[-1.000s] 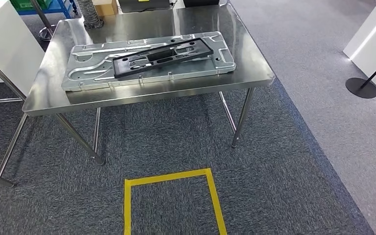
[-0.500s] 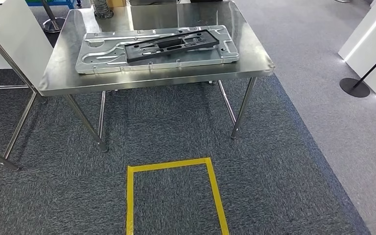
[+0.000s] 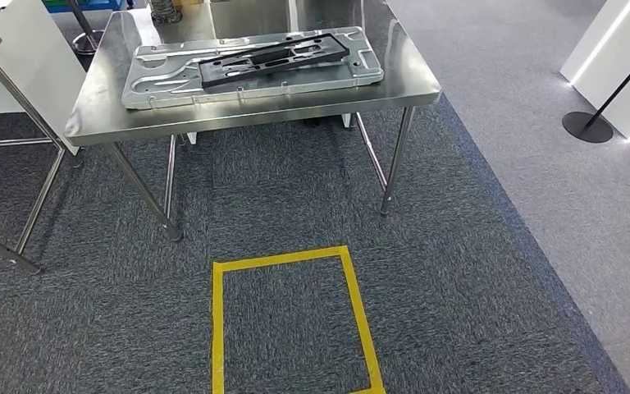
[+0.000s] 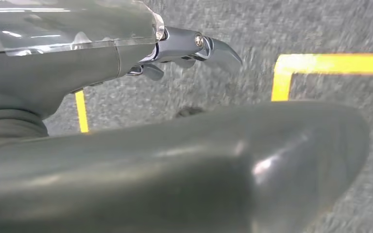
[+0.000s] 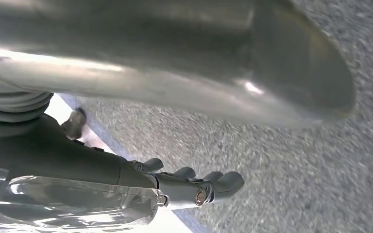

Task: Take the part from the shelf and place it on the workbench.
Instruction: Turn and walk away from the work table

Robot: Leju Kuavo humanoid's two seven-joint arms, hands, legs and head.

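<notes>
Since the earlier head pictures the whole scene has slid: the table [image 3: 98, 123] sits higher in the picture and more carpet shows below it, so the camera has moved, not the things.

From the head view, the black part [image 3: 272, 59] lies flat on a silver stamped metal panel [image 3: 164, 86], which rests on the steel table. The part runs lengthwise along the panel, slightly tilted to its long edges, toward the panel's far side. On the dark carpet [image 3: 459, 287] in front of the table is a yellow tape rectangle [image 3: 217, 328]. A black round stand base [image 3: 587, 127] sits on the lighter floor to the right, beside a white wall panel [image 3: 623, 74].

In the left wrist view, the left hand [image 4: 184, 48] hangs over the carpet with its thick thumb in front and its dark fingers [image 4: 218, 48] stretched out and slightly curved, holding nothing. Yellow tape shows on the carpet beyond it.

In the right wrist view, the right hand [image 5: 189, 184] also hangs over the carpet, its fingers [image 5: 228, 182] lightly curled at the tips, apart from the thumb, with nothing in it.
</notes>
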